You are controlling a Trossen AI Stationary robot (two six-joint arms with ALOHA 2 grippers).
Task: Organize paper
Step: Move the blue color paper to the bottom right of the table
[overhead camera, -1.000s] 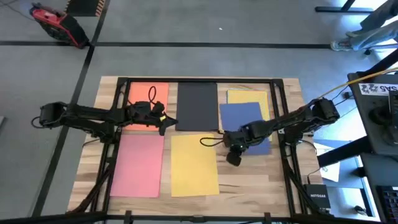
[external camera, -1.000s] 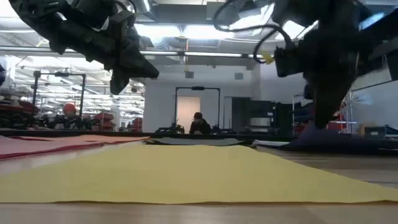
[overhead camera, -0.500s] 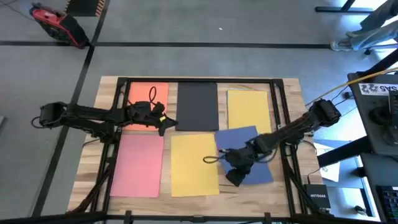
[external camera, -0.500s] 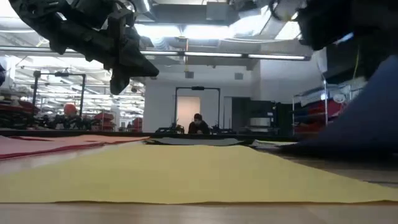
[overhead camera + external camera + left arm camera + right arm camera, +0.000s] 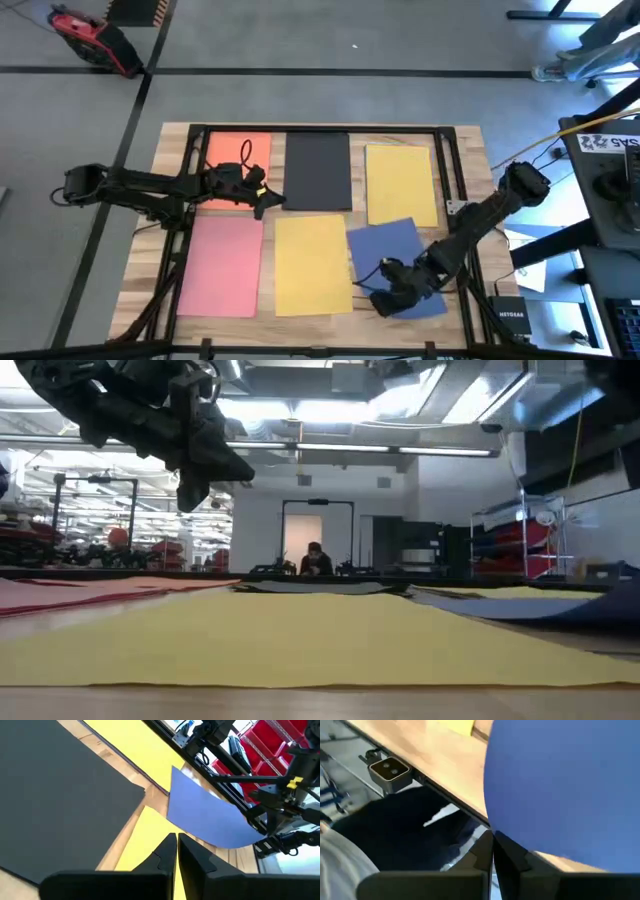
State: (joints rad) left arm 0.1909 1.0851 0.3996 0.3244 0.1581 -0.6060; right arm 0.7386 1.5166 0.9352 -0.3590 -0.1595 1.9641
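My right claw (image 5: 388,298) is pinched on the near edge of the blue sheet (image 5: 393,262), which lies at the front right of the worktop (image 5: 458,140), just beside the front yellow sheet (image 5: 310,265), its gripped end bowed up. I judge it light, limp and easily creased, best held at an edge. My left claw (image 5: 262,192) hangs clenched and empty by the black sheet (image 5: 317,170).

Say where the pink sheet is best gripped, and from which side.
The pink sheet lies flat in the near-left slot, so only an edge offers a hold. Its near short edge, by the table's front, looks best: bare wood shows there, and the left gripper, hovering shut over the black sheet, is nearest. The right gripper is shut on the blue sheet.
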